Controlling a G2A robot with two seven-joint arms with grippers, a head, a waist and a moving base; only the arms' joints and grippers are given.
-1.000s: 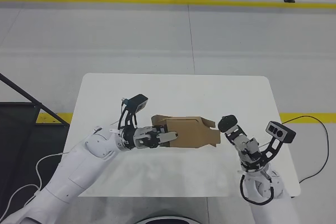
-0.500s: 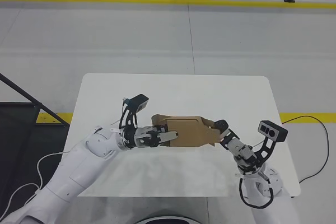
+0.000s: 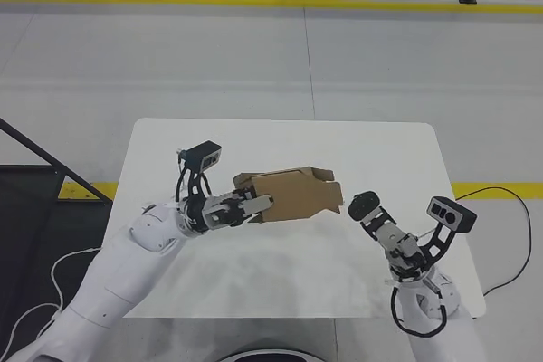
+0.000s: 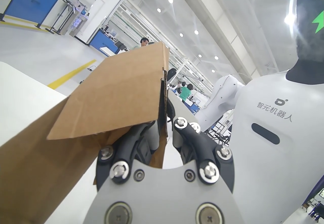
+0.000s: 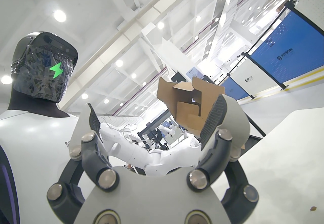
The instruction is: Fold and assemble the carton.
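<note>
carton: a brown corrugated cardboard carton [image 3: 290, 193], partly folded into a long box, lies lengthwise from left to right over the middle of the table. its right end sits a little farther back than its left end. its underside is clear of the table.
carton's right end: open, with the flaps splayed outward and the hollow inside showing in the right wrist view [image 5: 186, 112].
carton's left end: one flat flap [image 4: 114, 93] stands out over the box body in the left wrist view.
left gripper: the left gripper [image 3: 261, 206] is at the carton's left end. its jaws are clamped on a cardboard edge there, and the thin corrugated edge runs between them [image 4: 165, 126].
right gripper: the right gripper [image 3: 363, 204] is just to the right of the carton's open end, close but apart from it. its jaws are spread wide, with nothing between them [image 5: 155, 106].
table: a white rectangular table with rounded corners [image 3: 281, 281], standing on a grey floor.
</note>
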